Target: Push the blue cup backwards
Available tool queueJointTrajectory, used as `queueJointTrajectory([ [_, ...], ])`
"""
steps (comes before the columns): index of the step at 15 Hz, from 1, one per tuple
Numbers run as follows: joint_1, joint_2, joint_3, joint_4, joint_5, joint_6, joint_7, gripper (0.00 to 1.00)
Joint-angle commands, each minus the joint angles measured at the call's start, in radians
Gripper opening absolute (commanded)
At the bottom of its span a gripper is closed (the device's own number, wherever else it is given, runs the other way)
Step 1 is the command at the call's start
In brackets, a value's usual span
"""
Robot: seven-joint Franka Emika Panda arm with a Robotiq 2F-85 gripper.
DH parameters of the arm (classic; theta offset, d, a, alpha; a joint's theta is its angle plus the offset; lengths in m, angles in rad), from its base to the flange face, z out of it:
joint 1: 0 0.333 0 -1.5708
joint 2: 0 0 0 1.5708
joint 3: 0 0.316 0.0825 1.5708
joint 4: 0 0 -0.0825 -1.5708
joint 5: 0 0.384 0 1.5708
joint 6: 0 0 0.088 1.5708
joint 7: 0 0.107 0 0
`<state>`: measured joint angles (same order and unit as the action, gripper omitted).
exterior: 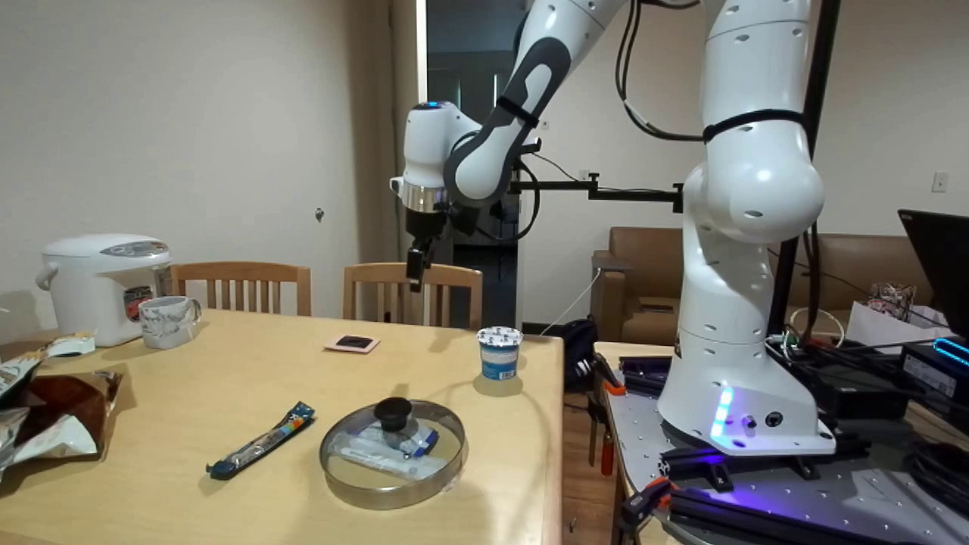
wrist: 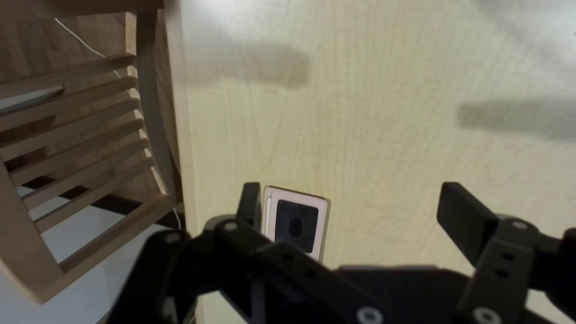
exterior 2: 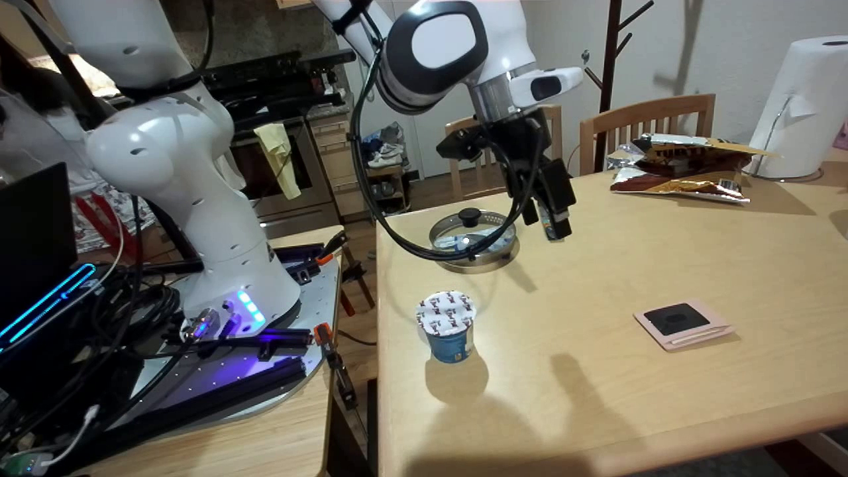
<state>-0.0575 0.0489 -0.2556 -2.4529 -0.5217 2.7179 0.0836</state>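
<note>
The blue cup (exterior: 500,362) stands upright on the wooden table near the edge facing the robot base. It has a blue and white side and a white lid with a dark pattern. In an exterior view the cup (exterior 2: 452,344) shows with its lid toward the camera. It is out of the wrist view. My gripper (exterior: 416,276) hangs in the air above the table, apart from the cup and farther from the base. It also shows in an exterior view (exterior 2: 547,222). In the wrist view the gripper's fingers (wrist: 351,193) are wide apart with nothing between them.
A pink card holder (wrist: 294,225) lies flat below the left finger. A round silvery dish (exterior: 378,496) with a black knob and packets inside stands near the cup. A dark stick packet (exterior: 261,445), a white mug (exterior: 168,325) and snack bags (exterior 2: 689,177) are farther out.
</note>
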Motion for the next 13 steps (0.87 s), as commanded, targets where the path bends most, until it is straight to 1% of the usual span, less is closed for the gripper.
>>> queueJointTrajectory([
  [1,-0.021,-0.053,0.034,-0.024,-0.098,0.014,0.115,1.0],
  [2,-0.032,-0.02,0.041,0.001,-0.039,-0.001,0.047,1.0],
  [4,-0.032,-0.031,0.049,0.001,-0.057,-0.001,0.075,1.0],
  [13,-0.033,-0.032,0.05,0.001,-0.058,-0.001,0.077,1.0],
])
